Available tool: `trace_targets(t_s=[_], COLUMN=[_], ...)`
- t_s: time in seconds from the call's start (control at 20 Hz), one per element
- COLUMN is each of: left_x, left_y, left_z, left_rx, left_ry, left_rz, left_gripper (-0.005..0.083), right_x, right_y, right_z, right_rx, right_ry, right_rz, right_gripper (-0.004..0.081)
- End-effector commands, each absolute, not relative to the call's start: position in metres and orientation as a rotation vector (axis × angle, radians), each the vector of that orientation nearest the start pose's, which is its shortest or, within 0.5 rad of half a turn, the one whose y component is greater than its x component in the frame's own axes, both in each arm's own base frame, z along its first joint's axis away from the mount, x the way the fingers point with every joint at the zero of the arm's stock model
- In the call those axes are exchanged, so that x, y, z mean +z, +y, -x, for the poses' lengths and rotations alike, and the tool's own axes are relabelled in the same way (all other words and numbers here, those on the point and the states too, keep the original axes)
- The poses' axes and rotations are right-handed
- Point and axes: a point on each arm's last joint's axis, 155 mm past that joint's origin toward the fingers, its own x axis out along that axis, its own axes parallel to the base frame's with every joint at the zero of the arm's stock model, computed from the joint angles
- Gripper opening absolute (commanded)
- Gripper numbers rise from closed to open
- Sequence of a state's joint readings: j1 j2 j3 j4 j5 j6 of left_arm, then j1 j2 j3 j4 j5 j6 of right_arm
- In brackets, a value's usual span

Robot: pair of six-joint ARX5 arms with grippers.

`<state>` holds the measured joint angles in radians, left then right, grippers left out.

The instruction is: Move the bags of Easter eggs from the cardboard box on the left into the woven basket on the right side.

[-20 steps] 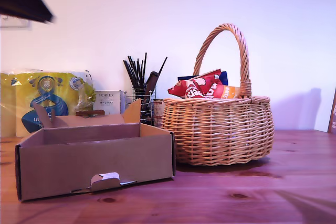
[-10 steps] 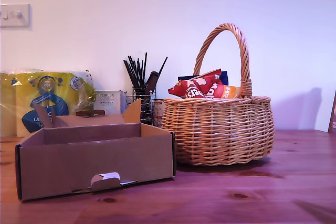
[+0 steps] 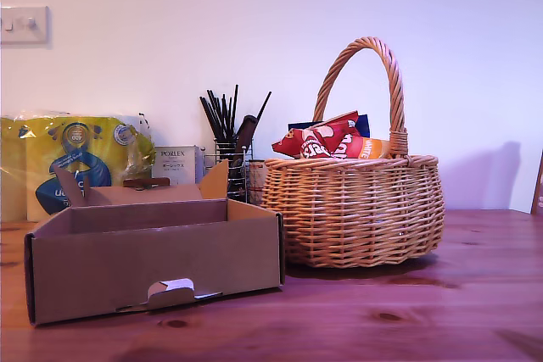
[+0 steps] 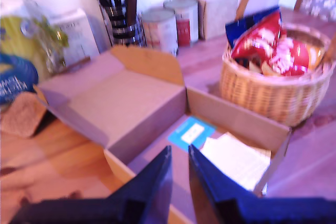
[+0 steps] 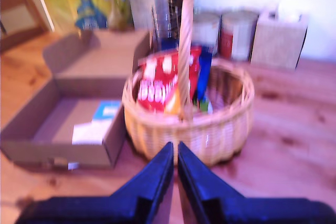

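The cardboard box (image 3: 153, 269) stands open at the exterior view's left, and the woven basket (image 3: 352, 209) to its right. Red, orange and blue bags of Easter eggs (image 3: 327, 140) poke above the basket's rim. Neither arm shows in the exterior view. My first gripper (image 4: 179, 150) hangs over the box (image 4: 236, 116), shut to a narrow slit and holding nothing. Only a blue card (image 4: 191, 132) and a white sheet (image 4: 236, 158) lie on the box floor. My second gripper (image 5: 175, 148) hangs shut and empty before the basket (image 5: 199, 135), whose bags (image 5: 157, 85) lie inside.
Behind the box stand a big yellow plastic pack (image 3: 76, 154), a white Porlex box (image 3: 174, 163) and a wire holder of black utensils (image 3: 227, 146). Two tins (image 4: 163, 24) and a pale box (image 4: 218, 11) line the wall. The wooden table (image 3: 407, 311) stretches around the basket.
Dark blurred arm parts that stood at the exterior view's upper corners a second ago have left the picture. Box, basket and bags have not moved.
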<state>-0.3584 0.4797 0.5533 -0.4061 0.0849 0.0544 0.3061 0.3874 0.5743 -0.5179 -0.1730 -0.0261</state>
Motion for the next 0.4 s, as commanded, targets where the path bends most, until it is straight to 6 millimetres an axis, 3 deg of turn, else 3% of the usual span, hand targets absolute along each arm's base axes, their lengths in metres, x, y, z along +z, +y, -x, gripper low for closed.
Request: trace_targets(t_s=[0.0, 0.35], left_x=[0.215, 0.211], left_y=[-0.107, -0.106], left_z=[-0.240, -0.238], left_rx=[-0.450, -0.450], left_ry=[0.337, 0.355], left_rz=[-0.100, -0.102], left_gripper=[0.0072, 0.0072], right_x=[0.225, 0.208], right_y=[0.101, 0.099], right_z=[-0.218, -0.212], right_rx=[0.475, 0.474], right_ry=[0.345, 0.421], right_rz=[0.046, 0.050], right_gripper=[-0.0012, -0.0012])
